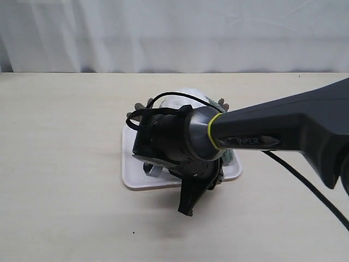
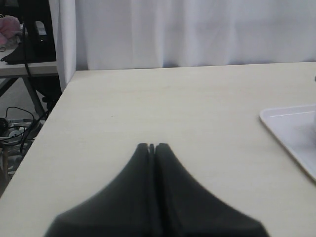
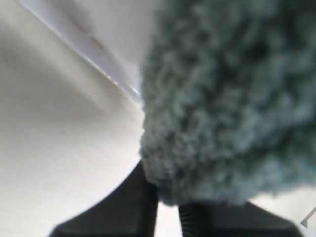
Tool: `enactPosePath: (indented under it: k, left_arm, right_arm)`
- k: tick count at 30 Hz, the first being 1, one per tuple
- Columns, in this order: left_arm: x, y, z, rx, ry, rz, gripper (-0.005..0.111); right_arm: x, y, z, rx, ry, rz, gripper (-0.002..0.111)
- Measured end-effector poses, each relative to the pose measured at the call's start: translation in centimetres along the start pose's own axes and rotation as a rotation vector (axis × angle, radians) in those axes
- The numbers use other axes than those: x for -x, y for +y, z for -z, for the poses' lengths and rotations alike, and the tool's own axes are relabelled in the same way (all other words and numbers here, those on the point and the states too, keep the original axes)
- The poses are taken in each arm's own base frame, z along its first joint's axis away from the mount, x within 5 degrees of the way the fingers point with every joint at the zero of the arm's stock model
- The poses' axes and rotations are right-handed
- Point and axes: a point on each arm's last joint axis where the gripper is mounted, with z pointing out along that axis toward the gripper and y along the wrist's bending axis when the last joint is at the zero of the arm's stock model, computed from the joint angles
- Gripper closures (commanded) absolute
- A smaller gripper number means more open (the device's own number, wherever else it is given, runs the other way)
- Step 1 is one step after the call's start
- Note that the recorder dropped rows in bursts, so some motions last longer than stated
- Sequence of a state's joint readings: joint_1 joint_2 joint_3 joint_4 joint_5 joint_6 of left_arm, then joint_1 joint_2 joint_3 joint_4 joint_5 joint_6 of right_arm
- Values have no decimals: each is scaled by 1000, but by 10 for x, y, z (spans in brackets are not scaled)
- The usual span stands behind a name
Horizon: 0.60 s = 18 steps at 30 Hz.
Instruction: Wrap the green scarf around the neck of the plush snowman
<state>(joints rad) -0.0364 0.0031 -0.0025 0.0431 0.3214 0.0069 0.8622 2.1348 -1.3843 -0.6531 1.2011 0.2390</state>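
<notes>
The green scarf (image 3: 232, 98) fills most of the right wrist view: a thick, fuzzy grey-green knit with a curly pile and a rounded lower edge. That edge sits right at the tips of the right claw (image 3: 168, 202), whose jaws stand nearly together with only a slim gap between them. The fabric covers the tips, so I cannot tell whether it is pinched. In the exterior view the right arm reaches across the middle and hides most of the white tray (image 1: 136, 177) on the pale counter (image 1: 65, 164). Only a scrap of the scarf shows there, under the arm at the tray's right side.

The plush snowman (image 1: 185, 97) lies on the tray behind the wrist (just white fluff and two brown twig arms show). Whether the scarf circles its neck is hidden. The left claw (image 2: 152, 147) is empty, its jaws pressed together, held high over bare counter, well away from the tray.
</notes>
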Motion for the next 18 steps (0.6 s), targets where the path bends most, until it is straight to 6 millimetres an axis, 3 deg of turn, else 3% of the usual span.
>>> enactPosePath:
  k: [4, 8, 18]
  left_arm:
    - [0, 0, 0, 0, 0, 7, 107]
    - [0, 0, 0, 0, 0, 0, 107]
    - [0, 0, 0, 0, 0, 0, 107]
  right_arm:
    - [-2, 6, 2, 80, 11, 21, 56]
    - [-7, 5, 14, 147, -6, 26, 41]
    - [-32, -24, 66, 204, -155, 2, 41]
